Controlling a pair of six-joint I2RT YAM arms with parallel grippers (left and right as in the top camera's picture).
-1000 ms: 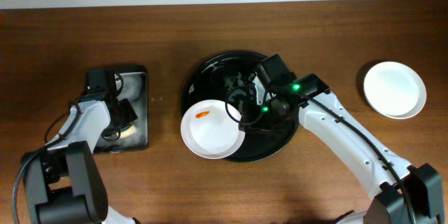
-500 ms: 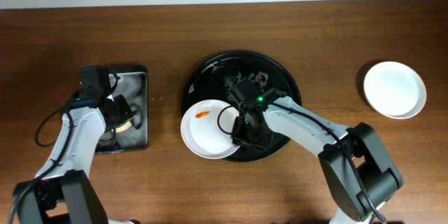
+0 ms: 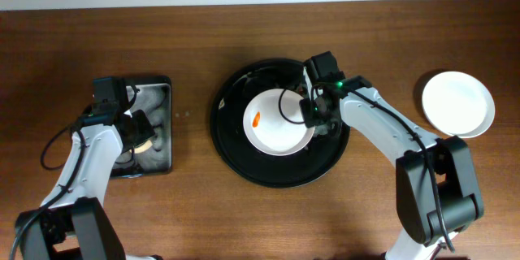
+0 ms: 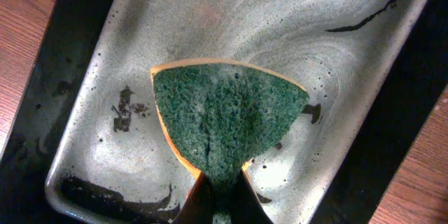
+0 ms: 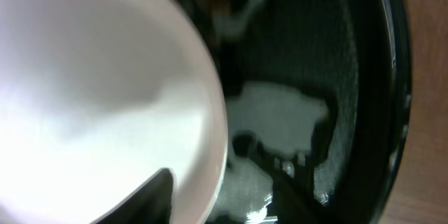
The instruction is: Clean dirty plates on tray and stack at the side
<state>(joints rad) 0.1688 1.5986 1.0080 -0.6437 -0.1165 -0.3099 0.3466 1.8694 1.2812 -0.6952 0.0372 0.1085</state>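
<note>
- The smeared plate (image 3: 280,126) lies face up inside the tray (image 3: 268,171), a little above the tray's middle in the overhead view, with black floor showing all round it.
- Being round, the plate has no long axis. Its smear (image 3: 257,119) is a short orange streak on the left of the well, running roughly up and down the overhead frame.
- The right gripper (image 3: 309,112) is at the plate's right rim, the arm reaching in from the lower right.
- In the blurred right wrist view, one of the dark fingers (image 5: 157,194) lies over the white surface and the other stands beyond the rim, above the tray floor. The rim sits between them, but I cannot tell whether they are clamped on it.
- A clean plate (image 3: 457,103) sits face up on the table (image 3: 195,211) at the far right, well apart from the tray.
- At the left, the left gripper (image 4: 213,192) is pinched tight on the narrow end of a sponge (image 4: 227,119).
- The sponge shows a green scouring face edged in orange. It widens away from the fingers, so its long axis runs straight out from the gripper.
- The sponge is over a black container (image 3: 160,122) with a wet, grey-filmed floor. The container's long axis runs up and down the overhead frame.
</note>
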